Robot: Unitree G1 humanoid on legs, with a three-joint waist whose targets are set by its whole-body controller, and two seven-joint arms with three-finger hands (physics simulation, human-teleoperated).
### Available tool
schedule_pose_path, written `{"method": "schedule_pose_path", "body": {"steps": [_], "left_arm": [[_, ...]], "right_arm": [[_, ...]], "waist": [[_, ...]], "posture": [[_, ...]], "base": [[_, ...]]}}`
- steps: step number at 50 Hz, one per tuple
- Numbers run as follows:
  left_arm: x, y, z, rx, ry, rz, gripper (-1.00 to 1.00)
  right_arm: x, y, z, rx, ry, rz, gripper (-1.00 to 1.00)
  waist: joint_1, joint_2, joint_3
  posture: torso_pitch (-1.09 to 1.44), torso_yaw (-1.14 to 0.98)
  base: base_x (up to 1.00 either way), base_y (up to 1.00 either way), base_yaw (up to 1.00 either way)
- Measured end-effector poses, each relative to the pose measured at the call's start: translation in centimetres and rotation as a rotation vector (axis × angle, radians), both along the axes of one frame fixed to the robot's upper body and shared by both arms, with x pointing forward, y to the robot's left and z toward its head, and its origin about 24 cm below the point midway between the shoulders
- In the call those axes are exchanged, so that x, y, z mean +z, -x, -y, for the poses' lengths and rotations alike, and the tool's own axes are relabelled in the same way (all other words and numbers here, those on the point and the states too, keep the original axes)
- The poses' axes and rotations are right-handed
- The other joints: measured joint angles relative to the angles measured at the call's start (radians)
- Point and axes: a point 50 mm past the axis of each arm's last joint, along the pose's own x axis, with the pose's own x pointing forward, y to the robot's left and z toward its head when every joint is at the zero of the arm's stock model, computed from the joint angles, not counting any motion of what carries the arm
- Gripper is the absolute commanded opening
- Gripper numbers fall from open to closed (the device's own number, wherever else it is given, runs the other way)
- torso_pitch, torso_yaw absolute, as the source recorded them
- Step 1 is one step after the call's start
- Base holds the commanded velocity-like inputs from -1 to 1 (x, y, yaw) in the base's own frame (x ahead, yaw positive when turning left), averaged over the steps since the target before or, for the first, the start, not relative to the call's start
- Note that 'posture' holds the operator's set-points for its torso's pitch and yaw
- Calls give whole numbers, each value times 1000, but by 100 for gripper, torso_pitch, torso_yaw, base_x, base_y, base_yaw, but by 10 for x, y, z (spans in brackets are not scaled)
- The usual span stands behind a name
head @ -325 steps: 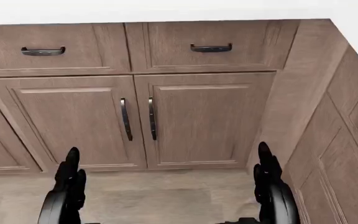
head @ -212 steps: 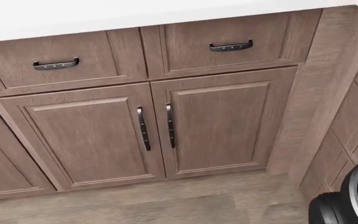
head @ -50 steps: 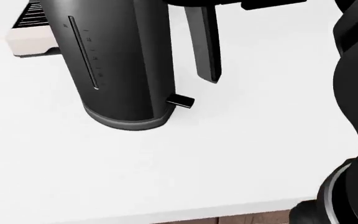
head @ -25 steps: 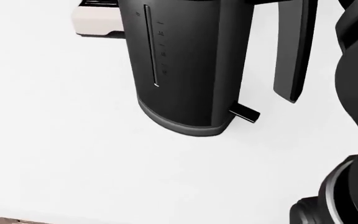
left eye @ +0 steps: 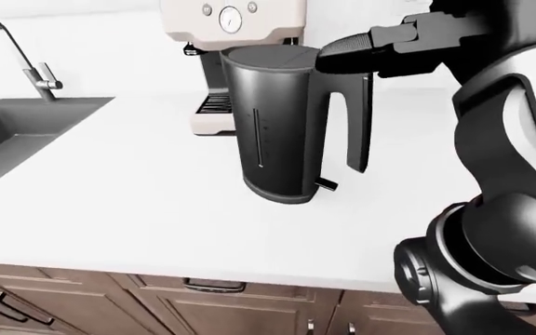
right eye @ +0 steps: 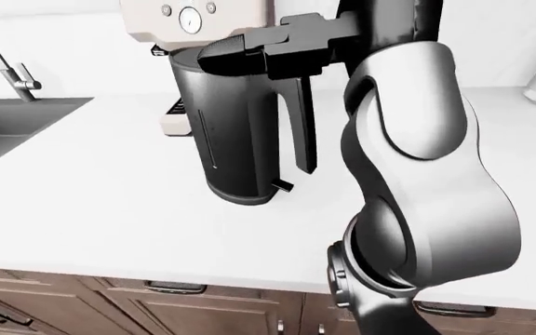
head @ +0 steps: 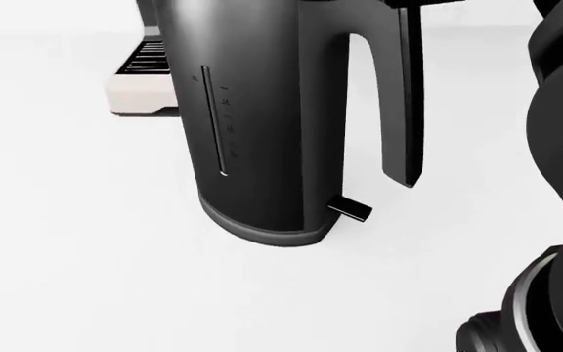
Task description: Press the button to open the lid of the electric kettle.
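A black electric kettle (left eye: pixel 282 125) stands upright on the white counter (left eye: pixel 138 209), its flat lid (left eye: pixel 266 56) down. Its handle (left eye: pixel 358 118) faces the left-eye view's right, and a small lever (head: pixel 350 210) sticks out at the base. My right hand (left eye: pixel 331 50) reaches in from the right at the level of the kettle's top. Its stretched fingers (right eye: pixel 226 54) point left over the top of the handle, at the lid's edge, and close on nothing. I cannot tell whether they touch. The button itself is hidden under them. My left hand is in none of the views.
A cream espresso machine (left eye: pixel 235 21) stands right behind the kettle. A sink (left eye: pixel 17 132) with a faucet (left eye: pixel 28 66) lies at the left. Brown drawers (left eye: pixel 212 285) run under the counter's edge. My right arm (right eye: pixel 417 160) fills the right side.
The camera rose from the cabinet doors to the counter. Over the last second the view kept shifting, so the kettle slid about in the picture. My right arm stays at the right edge.
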Motion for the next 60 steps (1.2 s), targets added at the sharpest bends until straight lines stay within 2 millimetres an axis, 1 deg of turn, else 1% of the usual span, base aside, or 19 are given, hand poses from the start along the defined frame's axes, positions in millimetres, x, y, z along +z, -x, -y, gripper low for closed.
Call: {"method": "schedule_pose_path", "body": {"steps": [11, 26, 30, 35, 39, 43, 50, 56, 60], "left_arm": [[1, 2, 1, -3, 10, 3, 100], [0, 0, -2, -1, 18, 5, 100], [0, 1, -3, 1, 21, 8, 100], [0, 1, -2, 0, 20, 10, 100], [2, 4, -1, -10, 16, 27, 100], [3, 5, -2, -8, 24, 33, 100], [2, 4, -1, -14, 23, 40, 100], [1, 1, -3, -10, 26, 36, 100], [1, 1, -3, -8, 27, 37, 100]], "right_arm": [[0, 0, -1, 2, 2, 1, 100], [0, 1, -2, 10, 6, 8, 100], [0, 1, -2, 12, 6, 9, 100], [0, 1, -2, 13, 6, 7, 100], [-1, 1, -3, 14, 6, 8, 100], [-1, 0, -2, 11, 6, 6, 100], [0, -2, 0, -3, 10, -5, 100], [8, -3, 4, -20, 15, -2, 100], [10, -11, 4, -35, 53, -24, 100]], "waist": [[10, -8, -77], [33, -23, -203], [40, -27, -230], [47, -31, -256], [50, -33, -269], [54, -34, -276], [57, -35, -278], [57, -36, -279], [55, -35, -281]], "posture": [[-39, 0], [-54, 0], [-58, 0], [-62, 0], [-62, 0], [-62, 0], [-62, 0], [-62, 0], [-62, 0]], "base": [[0, 0, 0], [0, 0, 0], [0, 0, 0], [0, 0, 0], [0, 0, 0], [0, 0, 0], [0, 0, 0], [0, 0, 0], [0, 0, 0]]}}
